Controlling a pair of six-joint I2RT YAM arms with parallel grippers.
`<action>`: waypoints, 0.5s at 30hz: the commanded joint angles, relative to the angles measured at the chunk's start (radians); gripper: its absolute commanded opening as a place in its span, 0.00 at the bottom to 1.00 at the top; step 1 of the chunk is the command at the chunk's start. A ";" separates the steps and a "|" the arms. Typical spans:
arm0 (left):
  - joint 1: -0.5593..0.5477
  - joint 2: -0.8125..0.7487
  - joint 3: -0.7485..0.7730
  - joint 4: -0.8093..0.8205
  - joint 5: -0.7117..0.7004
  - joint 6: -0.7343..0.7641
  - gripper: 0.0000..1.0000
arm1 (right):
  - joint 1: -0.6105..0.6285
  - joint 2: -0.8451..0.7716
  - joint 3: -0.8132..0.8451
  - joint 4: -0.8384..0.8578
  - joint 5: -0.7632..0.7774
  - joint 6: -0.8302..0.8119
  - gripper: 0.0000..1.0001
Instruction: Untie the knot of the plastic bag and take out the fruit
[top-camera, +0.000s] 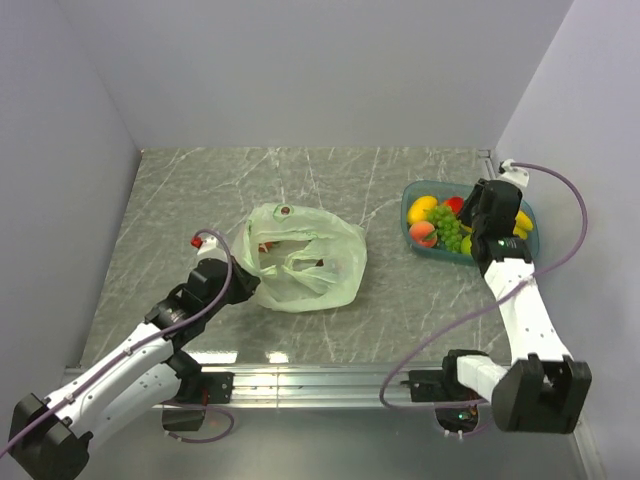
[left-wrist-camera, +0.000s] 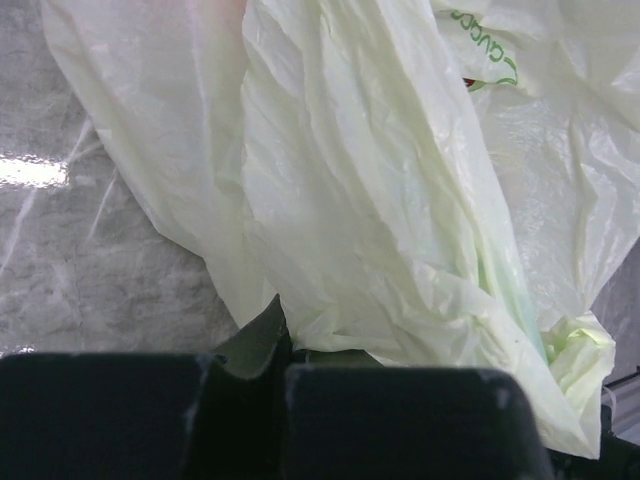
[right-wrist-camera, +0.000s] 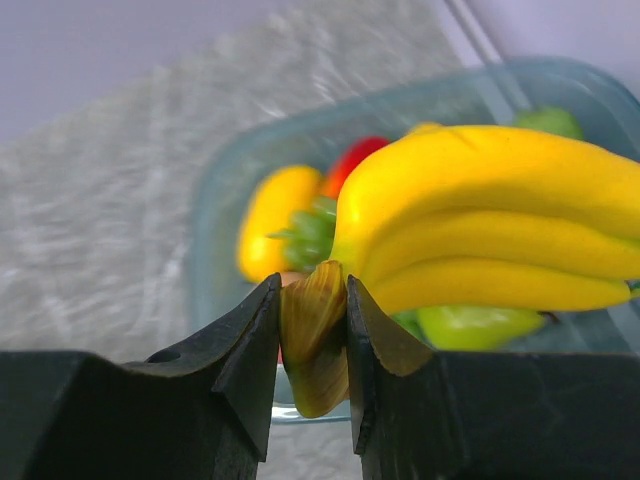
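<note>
clamping bananas (right-wrist-camera: 480, 200) by stem, right hand (right-wrist-camera: 312, 292)

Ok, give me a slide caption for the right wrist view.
Right gripper shut on the stem of the banana bunch, blue tray behind.

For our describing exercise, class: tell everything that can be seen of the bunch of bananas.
The bunch of bananas is bright yellow, smooth and glossy: several curved fruits joined at a brown, fibrous stem. The right gripper has its fingers shut on that stem. The bunch hangs sideways over the blue tray, held up by the gripper.
</note>
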 joint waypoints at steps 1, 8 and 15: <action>-0.003 -0.020 0.016 0.008 0.044 0.027 0.01 | -0.070 0.052 -0.009 0.155 0.075 0.028 0.00; -0.005 -0.029 0.026 -0.007 0.064 0.050 0.01 | -0.115 0.136 -0.060 0.311 -0.103 -0.035 0.00; -0.005 -0.032 0.019 -0.006 0.054 0.047 0.01 | -0.080 0.117 -0.047 0.238 -0.182 0.040 0.50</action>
